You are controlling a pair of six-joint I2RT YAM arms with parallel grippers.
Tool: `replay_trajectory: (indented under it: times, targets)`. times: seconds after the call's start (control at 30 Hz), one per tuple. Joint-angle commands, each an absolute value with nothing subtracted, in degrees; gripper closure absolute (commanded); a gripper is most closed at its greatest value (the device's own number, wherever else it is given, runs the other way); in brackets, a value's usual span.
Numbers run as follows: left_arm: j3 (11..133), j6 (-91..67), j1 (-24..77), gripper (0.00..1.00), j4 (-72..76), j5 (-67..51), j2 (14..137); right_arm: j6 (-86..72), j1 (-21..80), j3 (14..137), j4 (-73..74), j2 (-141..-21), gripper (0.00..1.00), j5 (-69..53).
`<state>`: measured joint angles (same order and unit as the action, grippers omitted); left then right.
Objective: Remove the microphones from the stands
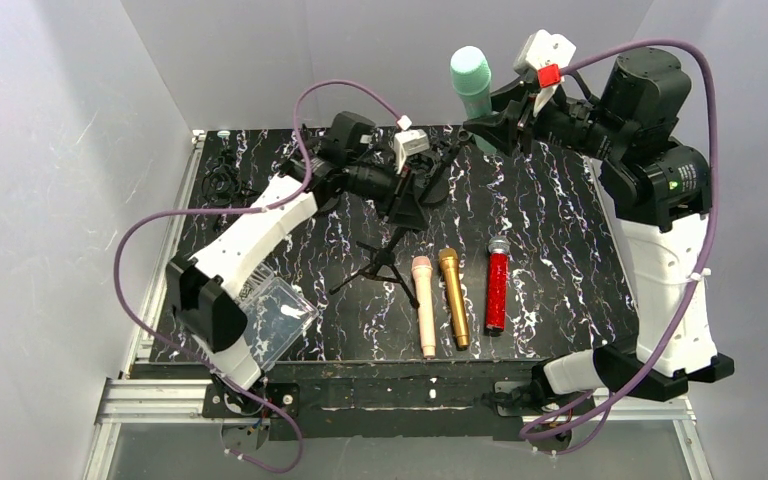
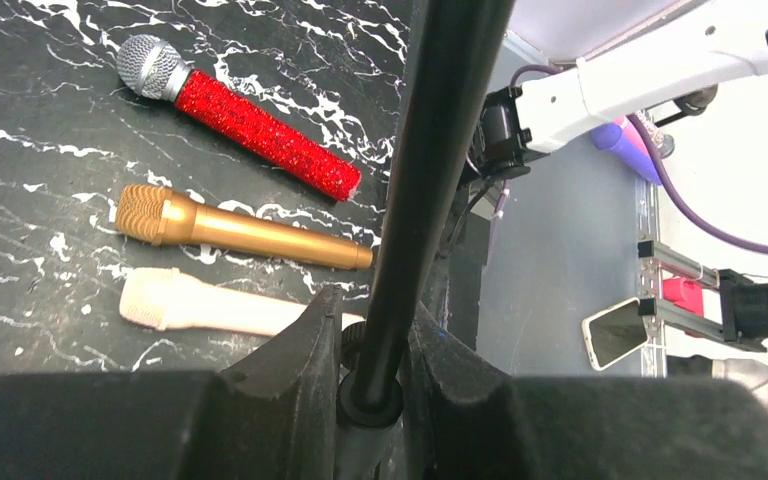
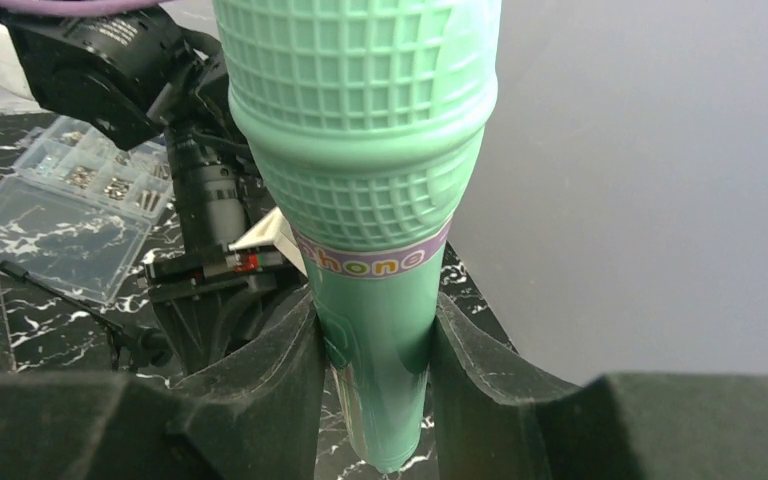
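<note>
The mint-green toy microphone is held upright in the air at the back of the table, my right gripper shut on its handle. Its lower end hangs free above the marbled table. The black tripod stand stands mid-table. My left gripper is shut on the stand's black pole, just above a collar on the pole.
Three microphones lie side by side in front of the stand: pink, gold and glittery red. A clear plastic parts box sits at the near left. Grey walls enclose the black marbled table.
</note>
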<state>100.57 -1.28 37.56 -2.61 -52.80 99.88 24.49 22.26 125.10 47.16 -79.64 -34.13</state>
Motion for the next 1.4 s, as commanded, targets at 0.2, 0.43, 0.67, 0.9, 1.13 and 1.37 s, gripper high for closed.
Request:
replay_trajectory:
  times: [0.2,0.43,0.67,0.9,1.13,1.37]
  targets:
    - [97.1,3.8,33.0,1.00,-9.4,-52.4,90.2,17.9,22.7,123.3,42.3,-78.8,0.99,-40.8]
    - [96.9,1.1,29.3,1.00,-7.3,-50.5,88.7,11.8,18.3,115.2,40.9,-73.5,0.99,-39.7]
    - [99.4,0.4,27.0,1.00,-6.8,-48.1,87.6,2.1,13.2,101.3,38.2,-66.6,0.99,-37.2]
    - [101.6,-2.2,26.8,1.00,-6.6,-47.2,87.2,-4.7,8.5,78.6,36.7,-60.2,0.99,-28.0]
    - [101.8,-2.6,26.8,1.00,-6.6,-46.2,86.5,-5.2,2.8,67.4,36.2,-58.1,0.99,-28.0]
    - [103.6,-6.2,26.9,1.00,-7.9,-43.6,85.9,-7.2,-2.3,61.3,35.7,-57.9,0.99,-24.3]
